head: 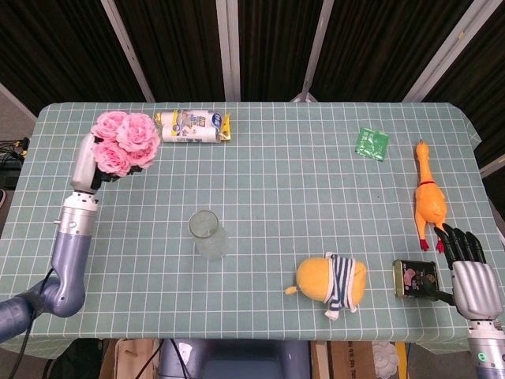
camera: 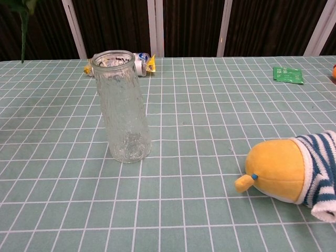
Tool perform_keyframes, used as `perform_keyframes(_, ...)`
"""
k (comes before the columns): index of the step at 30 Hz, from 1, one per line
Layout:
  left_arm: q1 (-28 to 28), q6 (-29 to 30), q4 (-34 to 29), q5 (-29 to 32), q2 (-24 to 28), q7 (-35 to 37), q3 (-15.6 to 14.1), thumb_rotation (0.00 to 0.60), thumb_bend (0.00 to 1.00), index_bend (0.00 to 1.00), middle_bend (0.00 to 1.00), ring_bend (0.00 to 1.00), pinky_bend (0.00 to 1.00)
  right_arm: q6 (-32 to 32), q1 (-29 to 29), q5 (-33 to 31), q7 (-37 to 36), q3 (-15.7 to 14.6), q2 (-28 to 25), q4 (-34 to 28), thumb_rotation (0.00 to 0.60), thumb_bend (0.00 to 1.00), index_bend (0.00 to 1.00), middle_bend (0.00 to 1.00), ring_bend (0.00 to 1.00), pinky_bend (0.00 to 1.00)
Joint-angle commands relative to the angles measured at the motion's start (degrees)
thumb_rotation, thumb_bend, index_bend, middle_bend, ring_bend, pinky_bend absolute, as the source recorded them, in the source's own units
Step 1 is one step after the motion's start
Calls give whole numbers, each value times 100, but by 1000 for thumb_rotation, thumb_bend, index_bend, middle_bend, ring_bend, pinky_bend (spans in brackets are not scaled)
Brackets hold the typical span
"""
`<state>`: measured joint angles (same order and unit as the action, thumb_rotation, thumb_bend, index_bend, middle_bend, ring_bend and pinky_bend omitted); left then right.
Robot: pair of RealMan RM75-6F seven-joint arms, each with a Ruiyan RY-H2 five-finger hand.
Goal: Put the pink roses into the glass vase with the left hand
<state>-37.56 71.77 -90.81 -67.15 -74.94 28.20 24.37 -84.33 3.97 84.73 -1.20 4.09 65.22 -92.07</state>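
My left hand point(head: 84, 164) holds the pink roses point(head: 125, 141) high, far left of the upright glass vase point(head: 208, 234); my right hand point(head: 469, 268) hovers with fingers spread.

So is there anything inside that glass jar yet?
No. The glass vase looks empty through its clear wall. The pink roses are held by the left hand, off to the side.

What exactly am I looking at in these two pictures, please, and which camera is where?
It is a two-armed robot with human-like hands at a table. The head view looks down from above; the chest view looks low across the tabletop. The left hand holds the pink roses lifted; only their stem shows in the chest view. The right hand hovers open beside a small tin. Also there: the empty glass vase, a plush toy, a rubber chicken, a green packet and a pack of white rolls.
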Motion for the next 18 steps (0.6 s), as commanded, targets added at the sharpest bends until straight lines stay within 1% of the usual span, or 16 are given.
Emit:
perform_keyframes(1, 243, 96, -670, -210, 417, 618, 318, 600, 491, 297, 396, 223, 356, 0, 2, 5, -15, 1, -4, -7, 600, 268, 102, 72, 41, 0)
perform_keyframes(4, 306, 127, -1165, -248, 569, 1092, 518, 600, 491, 296, 396, 223, 356, -20, 0, 11, -26, 10, -6, -9, 600, 269, 102, 73, 41, 0)
perform_keyframes(7, 358, 87, -1597, -327, 748, 1378, 620, 600, 491, 292, 395, 223, 356, -26, -3, 10, -56, 13, -8, -2, 600, 269, 102, 72, 41, 0)
perform_keyframes(12, 363, 19, -2006, -538, 861, 1530, 606, 600, 491, 292, 395, 223, 356, -41, -13, 6, -80, 16, -11, 14, 600, 268, 102, 73, 41, 0)
perform_keyframes(15, 355, -59, -2320, -467, 842, 2006, 685, 600, 491, 291, 394, 223, 356, -63, -19, 4, -91, 26, -6, 17, 600, 268, 102, 73, 41, 0)
perform_keyframes(18, 318, -189, -2477, -360, 876, 2273, 769, 600, 490, 291, 393, 223, 356, -67, -20, 1, -88, 29, -1, 24, 600, 268, 101, 73, 41, 0)
